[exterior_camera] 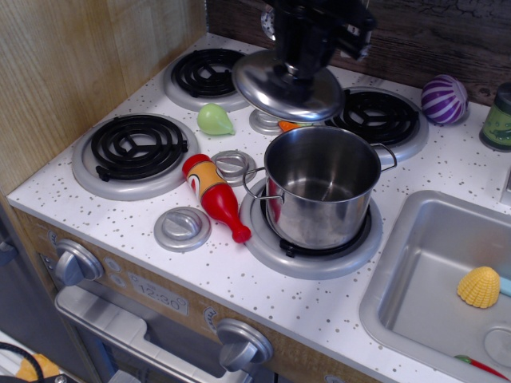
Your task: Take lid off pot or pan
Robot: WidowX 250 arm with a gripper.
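The shiny steel pot [322, 187] stands open on the front right burner, its inside empty, with thin wire loop handles at its sides. The round domed steel lid [287, 86] hangs in the air, tilted, up and to the left of the pot's rim, clear of it. My black gripper [291, 73] comes down from above and is shut on the lid's knob, which its fingers hide.
A red and yellow toy bottle [214, 195] lies left of the pot. Small grey discs [183, 227] lie on the counter. A green pear-shaped toy [214, 119] is behind it. A purple striped ball [443, 99] is at back right. The sink [431, 239] at right holds a yellow shell.
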